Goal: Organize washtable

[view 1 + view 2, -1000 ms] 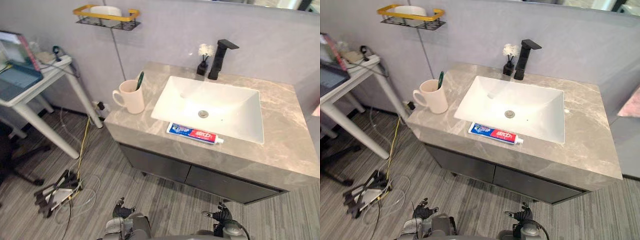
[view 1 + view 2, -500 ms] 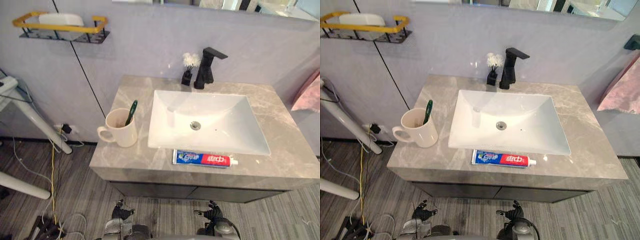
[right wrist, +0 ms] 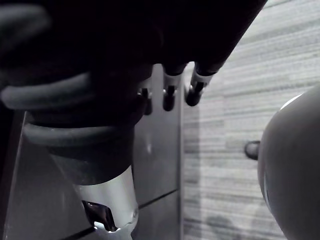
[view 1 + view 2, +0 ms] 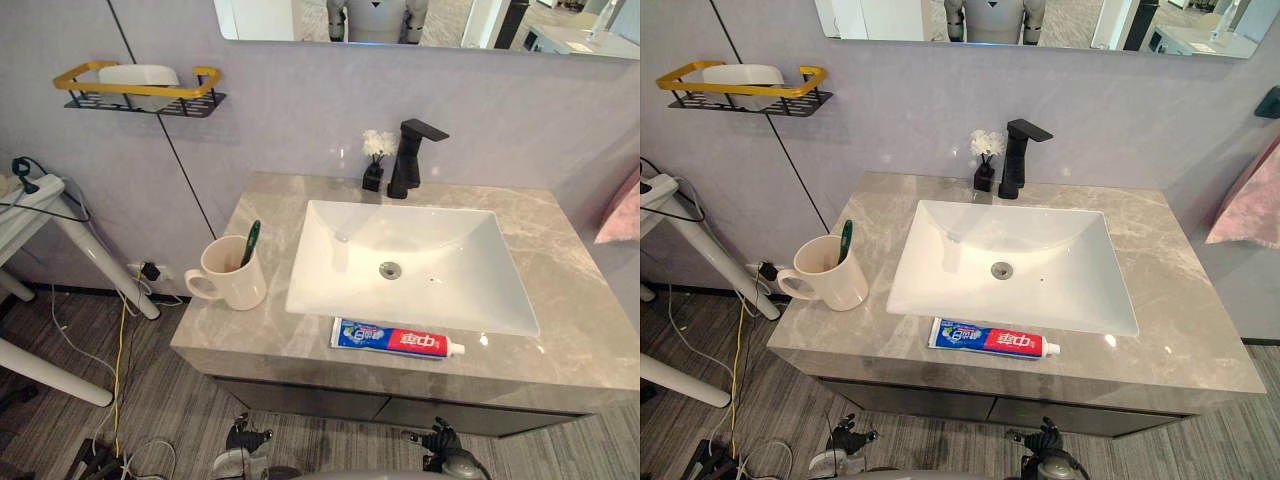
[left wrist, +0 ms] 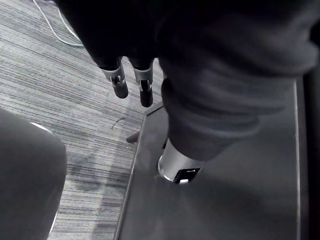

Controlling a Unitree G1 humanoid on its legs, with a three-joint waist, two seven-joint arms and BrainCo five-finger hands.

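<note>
Fingers [image 5: 120,82] of the left hand [image 4: 243,440] and right hand [image 4: 440,443] are seen hanging straight and empty at bottom centre. On the washtable [image 4: 590,340], below the basin [image 4: 460,290] and right of the mug [image 4: 235,278], a toothpaste tube [image 4: 395,339] is left loose, presumably to be stood beside the toothbrush [image 4: 249,243].

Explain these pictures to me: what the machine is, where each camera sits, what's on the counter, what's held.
It is a humanoid robot with two fingered hands. The two wide pictures come from cameras on its head, looking down; the two dark close-ups come from its wrists. On the counter, a mug with a toothbrush stands left of the sink, toothpaste lies at the sink's front edge, and a black faucet and small vase stand behind. The left hand and right hand hang low, fingers relaxed, holding nothing.
</note>
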